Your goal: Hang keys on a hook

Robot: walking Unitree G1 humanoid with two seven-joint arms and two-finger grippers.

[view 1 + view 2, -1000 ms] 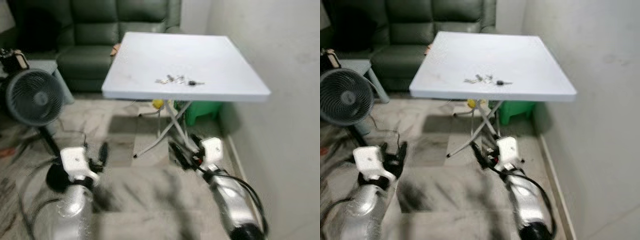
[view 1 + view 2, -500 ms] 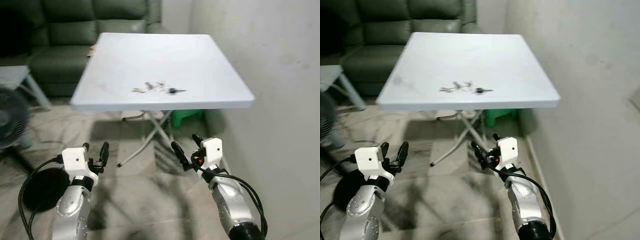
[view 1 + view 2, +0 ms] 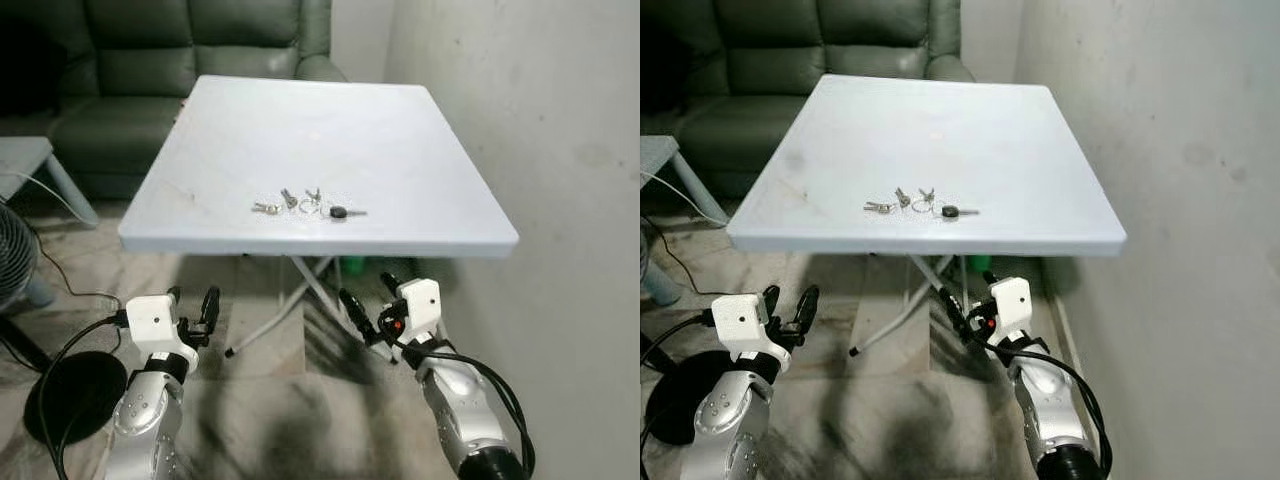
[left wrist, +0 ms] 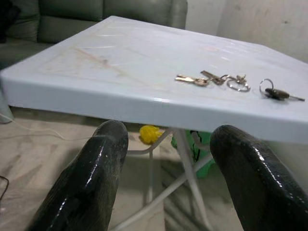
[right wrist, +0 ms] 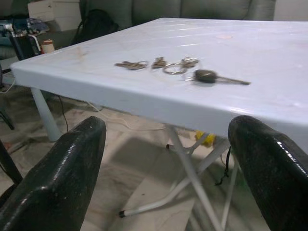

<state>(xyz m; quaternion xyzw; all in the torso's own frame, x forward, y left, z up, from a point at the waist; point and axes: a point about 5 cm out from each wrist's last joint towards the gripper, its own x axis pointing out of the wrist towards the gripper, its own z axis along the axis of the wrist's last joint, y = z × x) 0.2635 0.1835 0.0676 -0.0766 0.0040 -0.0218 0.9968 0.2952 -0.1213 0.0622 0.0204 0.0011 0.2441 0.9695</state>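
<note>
A bunch of keys [image 3: 305,204] with silver blades, rings and one black-headed key lies near the front edge of a white folding table [image 3: 420,150]. The same keys [image 4: 226,82] [image 5: 183,67] lie on the tabletop in both wrist views. My left gripper [image 3: 192,305] is open in front of the table's front left corner, nothing between its fingers [image 4: 91,178]. My right gripper [image 3: 368,303] is open too, low in front of the table's right half, level with the tabletop edge and empty.
A dark green sofa [image 3: 130,70] stands behind the table. A plain wall [image 3: 540,120] runs close along the right. A fan's base [image 3: 60,395] and cable lie on the floor at left, with a grey side table [image 3: 25,160] beyond. Crossed legs [image 3: 300,290] stand under the table.
The camera has come closer to the table and steadied; the table and keys now sit larger and lower in view. Both grippers stay open at the same height.
</note>
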